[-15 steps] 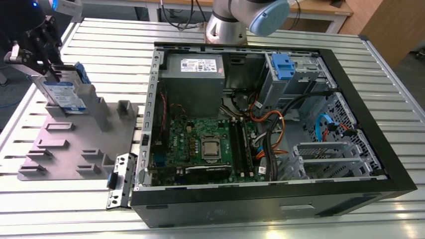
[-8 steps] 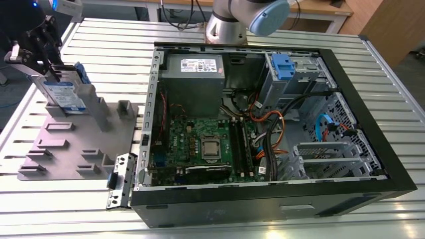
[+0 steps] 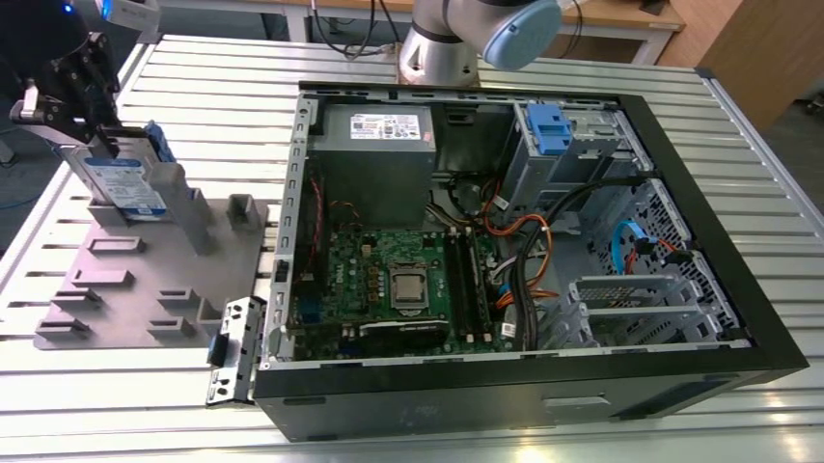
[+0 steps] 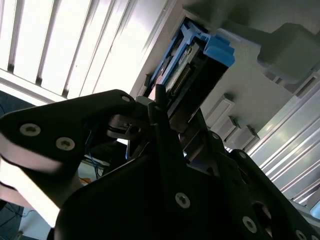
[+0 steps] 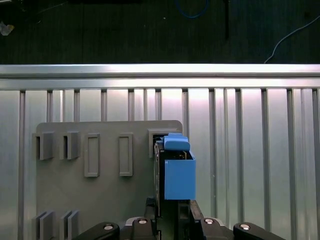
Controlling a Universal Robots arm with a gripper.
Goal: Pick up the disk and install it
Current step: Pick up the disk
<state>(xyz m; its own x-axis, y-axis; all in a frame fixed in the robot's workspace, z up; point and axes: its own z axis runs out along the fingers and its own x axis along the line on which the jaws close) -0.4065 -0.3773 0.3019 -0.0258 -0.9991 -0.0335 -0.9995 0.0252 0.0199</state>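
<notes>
You are looking at the gripper holding its jaws narrow around the disk, apparently clamping it. The disk is standing on edge in the grey holder on the bench, leaving its upper end reachable, well apart from the open computer case.

A ribbed silver aluminium desk is occupied at the exterior view's left by a flat grey slotted plate and at centre-right by an open black computer case.
</notes>
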